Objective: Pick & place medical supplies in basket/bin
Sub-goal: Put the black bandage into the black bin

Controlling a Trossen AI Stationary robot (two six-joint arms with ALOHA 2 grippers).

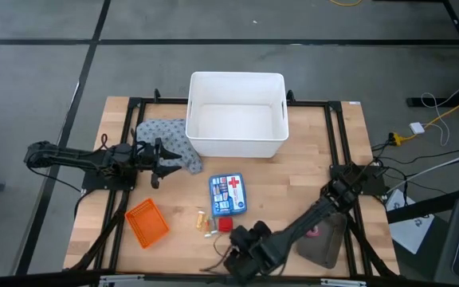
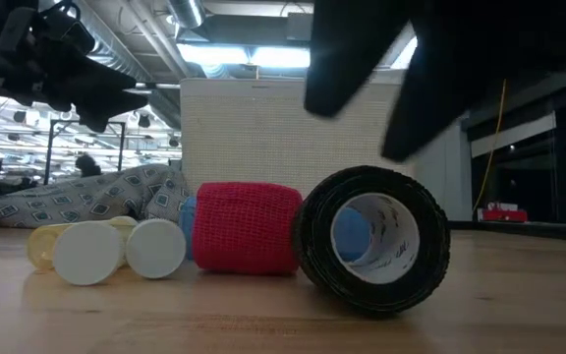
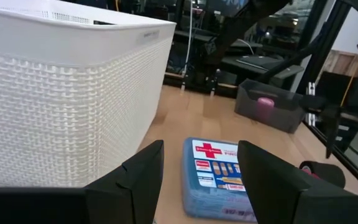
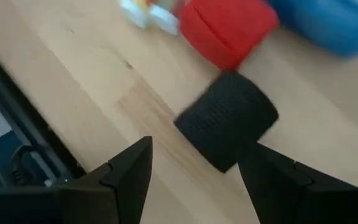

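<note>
The black tape roll (image 2: 373, 241) lies on its side on the table near its near edge, with the red roll (image 2: 246, 228) and the yellowish vials (image 2: 86, 251) beside it. My right gripper (image 4: 197, 155) is open and hovers just above the black roll (image 4: 225, 121), touching nothing. The grey speckled cloth (image 1: 170, 143) lies against the left side of the white bin (image 1: 236, 115). My left gripper (image 3: 201, 155) is open and hangs in the air over the cloth's near edge, facing past the bin toward the blue first-aid box. The orange basket (image 1: 147, 222) sits near the table's near-left corner. A pink roll (image 3: 265, 103) rests in a grey tray.
A blue first-aid box (image 1: 227, 194) lies flat between the bin and the rolls. The grey tray (image 1: 325, 239) sits under my right arm near the table's right side. Black frame rails run along the table's edges. Bare wood shows between the basket and the vials.
</note>
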